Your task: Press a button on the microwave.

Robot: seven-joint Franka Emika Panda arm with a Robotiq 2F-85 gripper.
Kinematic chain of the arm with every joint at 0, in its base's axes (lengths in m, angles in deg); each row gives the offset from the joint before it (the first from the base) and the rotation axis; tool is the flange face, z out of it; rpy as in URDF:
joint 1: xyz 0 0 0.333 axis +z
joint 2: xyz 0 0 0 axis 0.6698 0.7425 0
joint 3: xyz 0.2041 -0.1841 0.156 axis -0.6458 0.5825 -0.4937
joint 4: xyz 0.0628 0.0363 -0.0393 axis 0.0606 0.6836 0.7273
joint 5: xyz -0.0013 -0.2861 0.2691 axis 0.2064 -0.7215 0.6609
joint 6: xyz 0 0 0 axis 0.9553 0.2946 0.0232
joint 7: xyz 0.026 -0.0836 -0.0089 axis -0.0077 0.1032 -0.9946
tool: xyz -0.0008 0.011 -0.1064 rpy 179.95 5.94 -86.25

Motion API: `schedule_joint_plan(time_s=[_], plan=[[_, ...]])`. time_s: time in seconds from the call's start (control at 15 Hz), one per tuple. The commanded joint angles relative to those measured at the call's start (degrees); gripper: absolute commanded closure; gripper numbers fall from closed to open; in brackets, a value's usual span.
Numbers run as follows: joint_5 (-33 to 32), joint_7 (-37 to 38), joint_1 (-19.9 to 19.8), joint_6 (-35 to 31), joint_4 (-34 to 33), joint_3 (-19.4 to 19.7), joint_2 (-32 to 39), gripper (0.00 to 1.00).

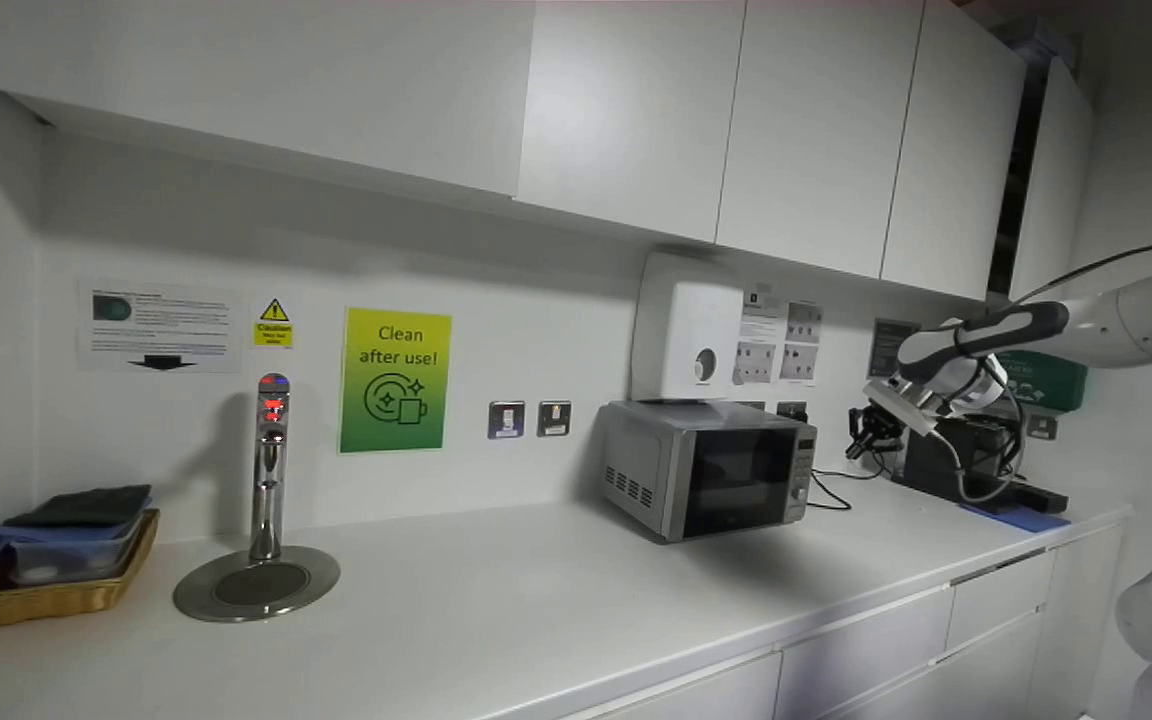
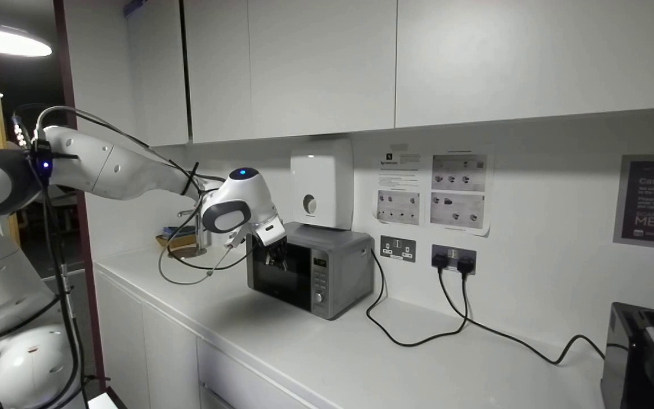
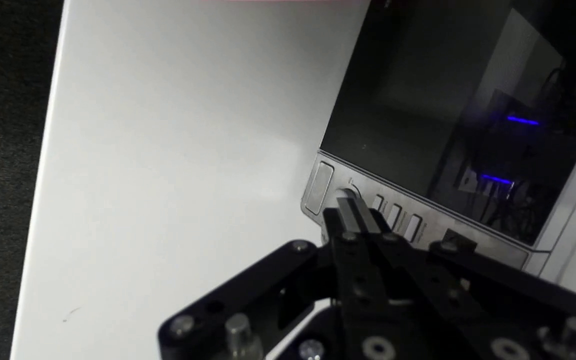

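Note:
The silver-grey microwave [image 1: 706, 470] stands on the counter with its dark glass door shut, and it shows in an exterior view [image 2: 341, 272] with its control panel on the right of the door. My gripper [image 2: 277, 262] is in front of the microwave there, and it also shows in an exterior view [image 1: 866, 450]. In the wrist view the gripper's fingertips [image 3: 353, 199] are together and empty, over the round dial of the control panel. A wide button [image 3: 319, 187] lies beside the dial, and narrow buttons [image 3: 394, 216] lie on its other side, partly hidden. I cannot tell whether the fingertips touch the panel.
A white dispenser [image 1: 671, 330] hangs on the wall above the microwave. Black cables [image 2: 412, 343] run along the counter to wall sockets. A black machine [image 2: 633, 352] stands further along. A tap [image 1: 271, 480] and a basket [image 1: 66, 600] stand at the far end.

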Motion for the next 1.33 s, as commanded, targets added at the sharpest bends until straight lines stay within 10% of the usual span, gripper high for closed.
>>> schedule_joint_plan(time_s=[0.0, 1.27], plan=[[0.95, 1.86, 0.02, -2.89, -2.93, 1.29, 3.42, 1.00], [0.05, 2.56, 0.34, -4.05, -3.52, 3.36, 5.85, 1.00]])
